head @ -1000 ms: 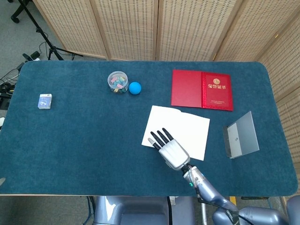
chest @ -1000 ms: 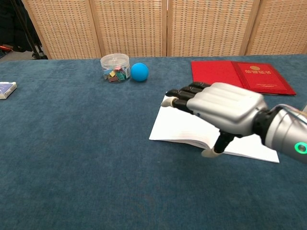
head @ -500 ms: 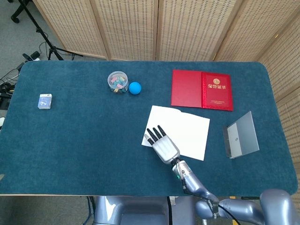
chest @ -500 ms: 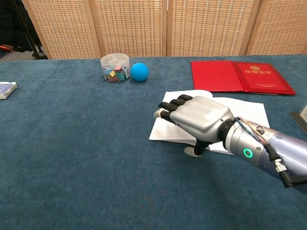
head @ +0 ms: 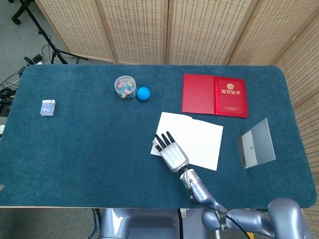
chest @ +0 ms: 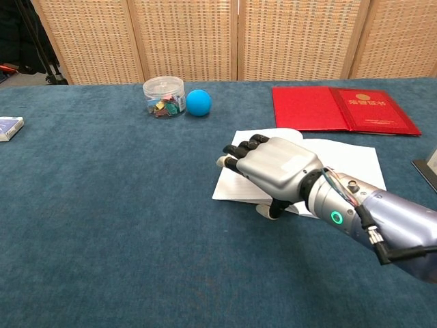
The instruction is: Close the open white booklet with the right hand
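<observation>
Head view: the counter with blue felt top (head: 89, 144) is seen carrying the open white paper booklet (head: 197, 137) right of centre, lying flat. The right hand (head: 171, 153) is laid over its left page, fingers extended, nothing grasped.

1. My right hand (chest: 273, 167), centre of the chest view: silver-grey shell over the back, black fingers (chest: 240, 148) with pale tips.
2. My wrist: green ring light, thin cables, small screws.
3. My forearm, lower right of frame: smooth bluish-grey casing.
</observation>
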Action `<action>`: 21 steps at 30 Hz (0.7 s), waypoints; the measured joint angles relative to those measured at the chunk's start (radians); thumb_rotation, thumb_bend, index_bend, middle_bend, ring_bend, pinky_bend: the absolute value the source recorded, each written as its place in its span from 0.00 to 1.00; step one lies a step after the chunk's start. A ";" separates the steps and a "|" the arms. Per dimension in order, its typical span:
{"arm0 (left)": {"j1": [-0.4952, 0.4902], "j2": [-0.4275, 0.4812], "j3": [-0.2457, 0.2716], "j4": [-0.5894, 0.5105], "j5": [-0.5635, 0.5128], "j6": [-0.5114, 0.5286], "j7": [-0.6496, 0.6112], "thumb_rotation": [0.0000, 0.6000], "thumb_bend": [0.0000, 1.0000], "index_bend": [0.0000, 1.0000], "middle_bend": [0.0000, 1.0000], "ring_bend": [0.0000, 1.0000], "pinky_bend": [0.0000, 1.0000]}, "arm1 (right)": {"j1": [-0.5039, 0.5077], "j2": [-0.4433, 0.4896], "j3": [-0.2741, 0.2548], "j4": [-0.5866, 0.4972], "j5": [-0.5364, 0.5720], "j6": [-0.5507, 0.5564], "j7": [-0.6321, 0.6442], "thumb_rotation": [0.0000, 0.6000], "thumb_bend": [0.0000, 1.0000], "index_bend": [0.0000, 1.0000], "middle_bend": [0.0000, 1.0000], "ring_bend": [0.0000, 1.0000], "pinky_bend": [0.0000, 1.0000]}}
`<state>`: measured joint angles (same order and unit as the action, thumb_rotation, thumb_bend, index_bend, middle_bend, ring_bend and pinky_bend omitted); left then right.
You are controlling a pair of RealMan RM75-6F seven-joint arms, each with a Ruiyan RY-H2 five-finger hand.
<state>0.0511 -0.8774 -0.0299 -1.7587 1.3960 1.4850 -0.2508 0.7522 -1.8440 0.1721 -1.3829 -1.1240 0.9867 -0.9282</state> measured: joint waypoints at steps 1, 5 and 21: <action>0.000 0.000 0.000 0.000 0.000 0.000 0.000 1.00 0.00 0.00 0.00 0.00 0.00 | 0.001 0.001 -0.002 0.000 0.002 0.003 -0.001 1.00 0.41 0.00 0.00 0.00 0.00; 0.001 0.001 0.000 0.001 0.001 0.002 -0.005 1.00 0.00 0.00 0.00 0.00 0.00 | 0.001 0.003 -0.011 -0.007 0.011 0.011 -0.005 1.00 0.41 0.00 0.00 0.00 0.00; 0.005 0.005 0.004 0.007 0.011 0.008 -0.025 1.00 0.00 0.00 0.00 0.00 0.00 | 0.017 -0.021 -0.028 0.011 0.058 0.038 -0.065 1.00 0.40 0.00 0.00 0.00 0.00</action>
<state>0.0564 -0.8725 -0.0263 -1.7516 1.4068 1.4935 -0.2763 0.7695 -1.8648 0.1440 -1.3721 -1.0663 1.0244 -0.9935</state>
